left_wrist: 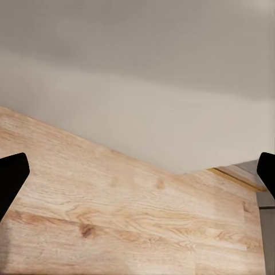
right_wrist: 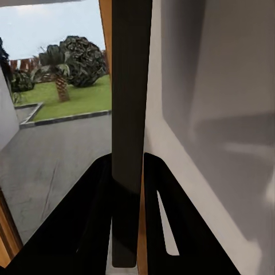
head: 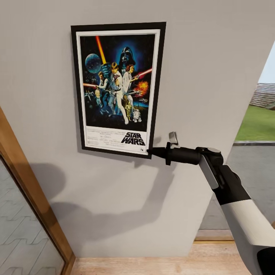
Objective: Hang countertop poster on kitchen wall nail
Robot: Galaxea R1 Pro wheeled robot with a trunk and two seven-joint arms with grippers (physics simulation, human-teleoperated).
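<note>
Wall [head: 214, 57], pale grey, plain, takes most of head view; wood floor [head: 152, 263] at its foot, wood-framed glass door [head: 23, 214] at left, open view to grass and paving at right.

Poster [head: 118, 88] is held slightly off wall, upright w/ slight tilt, Star Wars title at bottom. Nail not visible, prob. hidden behind frame, can't confirm.

Right gripper [head: 152, 151] reaches in from right, pinched onto poster's lower right corner. Right wrist view: dark frame edge [right_wrist: 130, 114] runs straight btwn the two fingers [right_wrist: 89, 217], clamped on it.

Left gripper [left_wrist: 137, 177] points down at floor and wall base; fingertips far apart at pic edges, so spread wide, holding nothing.

Step, my read: hanging stage, near the end. Poster is at the wall but not let go.

Next needs: check top edge has caught on nail, level it, then ease jaws apart and back arm out to the right w/o dragging the corner. Risk: if not hooked, it drops on release.
</note>
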